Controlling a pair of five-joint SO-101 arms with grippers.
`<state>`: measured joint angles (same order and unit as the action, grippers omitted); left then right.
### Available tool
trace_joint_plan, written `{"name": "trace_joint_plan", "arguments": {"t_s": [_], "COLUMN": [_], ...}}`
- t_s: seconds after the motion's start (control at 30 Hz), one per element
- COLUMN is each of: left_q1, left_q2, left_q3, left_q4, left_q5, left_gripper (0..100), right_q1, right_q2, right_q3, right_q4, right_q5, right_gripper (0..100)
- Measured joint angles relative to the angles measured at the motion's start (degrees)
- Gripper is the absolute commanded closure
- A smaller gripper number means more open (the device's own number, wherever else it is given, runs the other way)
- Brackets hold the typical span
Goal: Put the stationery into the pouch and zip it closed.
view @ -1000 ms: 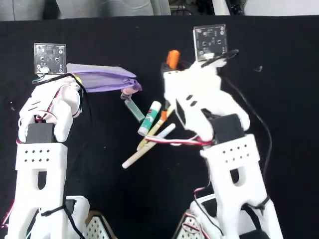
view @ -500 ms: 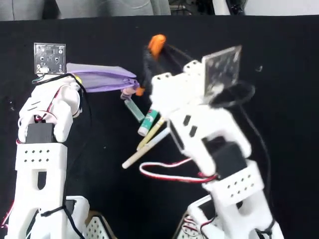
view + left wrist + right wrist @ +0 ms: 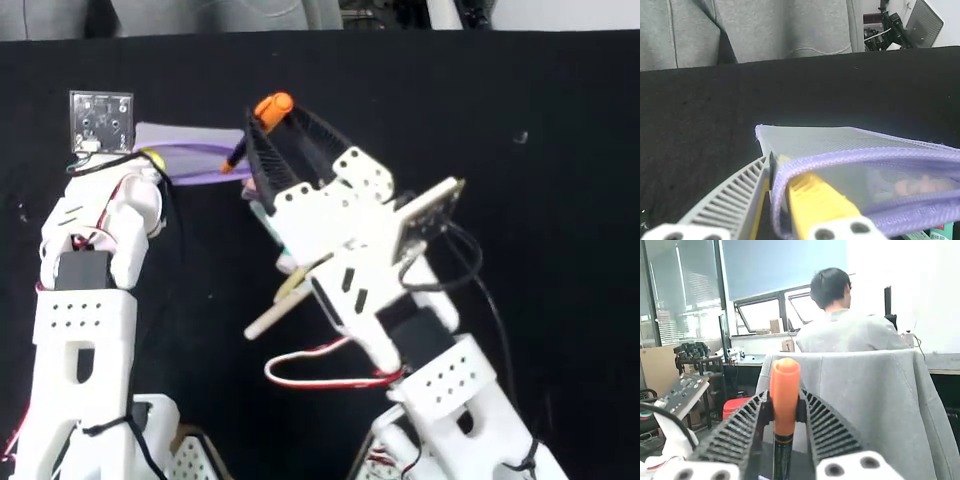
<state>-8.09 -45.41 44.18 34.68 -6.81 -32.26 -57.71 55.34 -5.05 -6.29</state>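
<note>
The right arm covers most of the loose stationery (image 3: 288, 270) at frame centre, leaving a pale pen (image 3: 268, 318) poking out lower left, and hides the right end of the purple pouch (image 3: 190, 160) in the upper left. That arm leans diagonally toward the upper left, the right gripper (image 3: 262, 120) clamped on an orange-capped marker (image 3: 272, 105) whose tip meets the pouch. The left gripper (image 3: 771, 162), at the left arm's far end, pinches the pouch's edge.

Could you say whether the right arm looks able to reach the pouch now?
Probably yes: the marker in the right gripper points at the nearby pouch, with nothing between, and the left gripper holds it.
</note>
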Motion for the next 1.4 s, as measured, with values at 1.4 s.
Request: {"name": "trace_joint_plan", "arguments": {"t_s": [1.4], "left_q1": [0.18], "left_q2": [0.00], "left_q3": [0.09], "left_q4": [-0.18], "left_q5": [0.00], "left_gripper": [97], "right_q1": [-3.87], "right_q2": [12.66], "right_q3": [13.80], "right_q4": [-15.30], "right_q5": [15.30], "right_gripper": [66.2]}}
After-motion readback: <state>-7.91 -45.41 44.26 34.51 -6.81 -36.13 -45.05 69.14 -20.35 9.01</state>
